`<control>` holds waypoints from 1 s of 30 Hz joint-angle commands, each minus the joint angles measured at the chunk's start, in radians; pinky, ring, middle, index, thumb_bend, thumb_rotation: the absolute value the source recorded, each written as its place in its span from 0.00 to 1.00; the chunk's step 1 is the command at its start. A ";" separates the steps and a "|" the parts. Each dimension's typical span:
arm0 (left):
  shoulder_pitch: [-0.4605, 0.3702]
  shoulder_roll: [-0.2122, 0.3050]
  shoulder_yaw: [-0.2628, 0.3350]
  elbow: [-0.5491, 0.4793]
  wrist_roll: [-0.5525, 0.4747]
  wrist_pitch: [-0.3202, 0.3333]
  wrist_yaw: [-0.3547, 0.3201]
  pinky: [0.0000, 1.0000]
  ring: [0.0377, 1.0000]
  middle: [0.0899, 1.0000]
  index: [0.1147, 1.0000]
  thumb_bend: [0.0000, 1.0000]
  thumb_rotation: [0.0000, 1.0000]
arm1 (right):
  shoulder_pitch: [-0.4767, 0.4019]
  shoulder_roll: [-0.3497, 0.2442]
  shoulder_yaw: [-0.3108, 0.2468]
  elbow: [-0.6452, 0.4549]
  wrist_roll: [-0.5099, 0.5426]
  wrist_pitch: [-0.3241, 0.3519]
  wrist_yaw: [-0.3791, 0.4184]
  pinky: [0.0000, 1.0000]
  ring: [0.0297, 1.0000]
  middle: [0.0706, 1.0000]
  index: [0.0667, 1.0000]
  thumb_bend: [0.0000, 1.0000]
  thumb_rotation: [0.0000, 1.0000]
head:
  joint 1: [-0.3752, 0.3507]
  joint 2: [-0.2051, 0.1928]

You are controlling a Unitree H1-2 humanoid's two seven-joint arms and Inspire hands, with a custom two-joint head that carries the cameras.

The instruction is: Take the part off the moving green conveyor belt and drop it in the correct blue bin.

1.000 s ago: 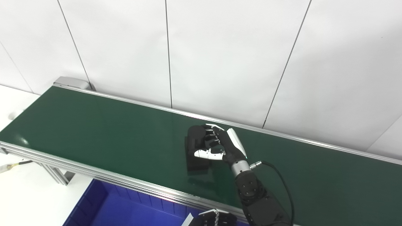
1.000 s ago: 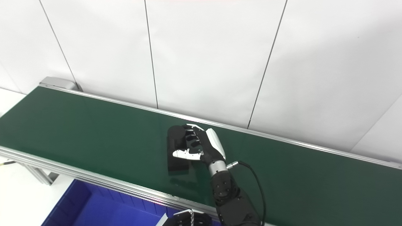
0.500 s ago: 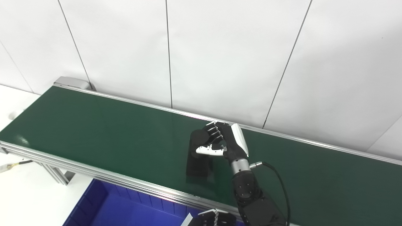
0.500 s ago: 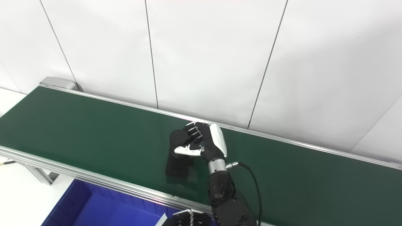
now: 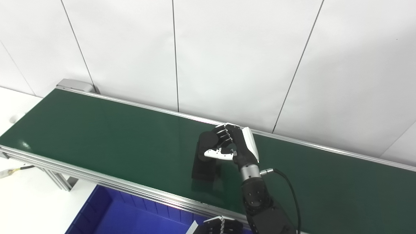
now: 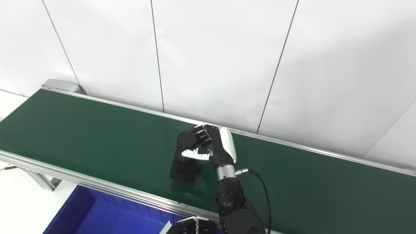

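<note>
A black part [image 5: 204, 167], a block with a rounded top, is on the green conveyor belt [image 5: 97, 136] near its middle. It is tipped up, with its lower end touching the belt. My right hand [image 5: 234, 148] is shut on its upper end, fingers curled over the rounded top and the white thumb [image 6: 191, 154] across the front. Only the top of my left hand [image 5: 216, 226] shows at the bottom edge, below the belt's near rail. Whether it is open or shut is hidden.
A blue bin [image 5: 123, 217] sits below the belt's near rail at the lower left. A white panelled wall runs close behind the belt. The belt's end roller housing [image 5: 73, 85] is at the far left, with a white table surface beyond it.
My right hand has closed tighter on the part's top and risen a little. The part is still tipped up, in nearly the same place. The left hand stays put.
</note>
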 commanded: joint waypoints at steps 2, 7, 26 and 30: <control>0.003 0.004 0.004 -0.028 -0.010 -0.042 -0.006 0.58 0.62 0.63 0.62 0.89 0.46 | 0.000 0.009 -0.020 -0.103 0.026 -0.048 0.005 0.42 0.46 0.42 0.47 0.53 0.00 | -0.010 0.003; 0.003 0.009 0.016 -0.032 -0.019 -0.042 -0.020 0.58 0.62 0.63 0.62 0.89 0.47 | 0.064 -0.022 -0.029 -0.283 0.028 0.006 0.037 0.43 0.46 0.43 0.47 0.53 0.00 | -0.045 0.011; 0.002 0.011 0.070 -0.049 -0.053 -0.042 -0.074 0.61 0.64 0.64 0.64 0.90 0.49 | 0.251 -0.137 -0.126 -0.889 0.117 0.201 0.199 0.39 0.45 0.43 0.46 0.53 0.00 | -0.205 0.081; 0.004 0.012 0.086 -0.057 -0.061 -0.042 -0.094 0.61 0.65 0.65 0.65 0.88 0.50 | 0.299 -0.172 -0.150 -0.996 0.124 0.232 0.217 0.34 0.40 0.42 0.47 0.53 0.00 | -0.252 0.105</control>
